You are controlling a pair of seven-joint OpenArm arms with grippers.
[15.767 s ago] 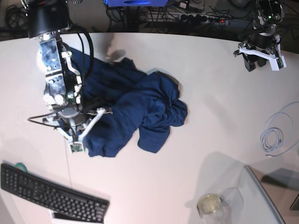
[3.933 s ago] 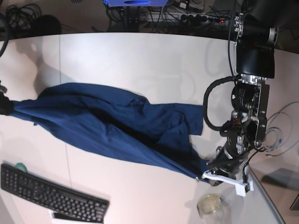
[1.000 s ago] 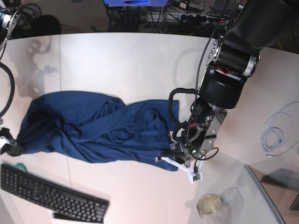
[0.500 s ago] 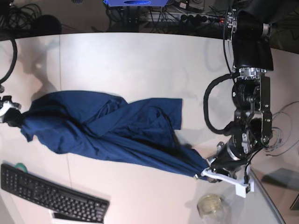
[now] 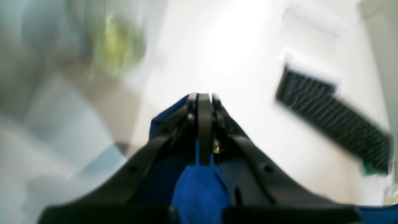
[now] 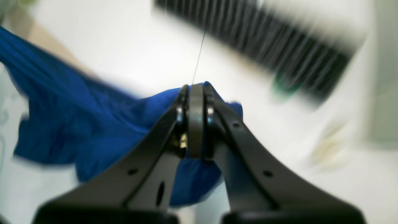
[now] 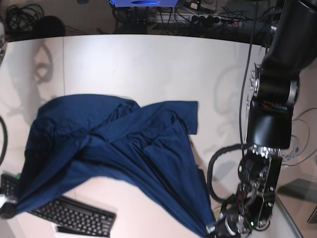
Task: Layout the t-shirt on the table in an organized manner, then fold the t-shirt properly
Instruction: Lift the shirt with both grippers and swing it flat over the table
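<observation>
Both pincers, left (image 5: 200, 130) and right (image 6: 196, 124), clenched on the t-shirt (image 7: 114, 148); I should pull evenly, settling it flat mid-desk (image 7: 148, 64).

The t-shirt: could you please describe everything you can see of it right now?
The t-shirt is plain dark navy, soft and wrinkled, with no print. It is spread wide but bunched, with diagonal folds; one sleeve points toward the table's far side. The left end effector is shut on one corner and the right end effector on another, both near the front edge. Its near left part is held up in the air, hiding part of the keyboard.
</observation>
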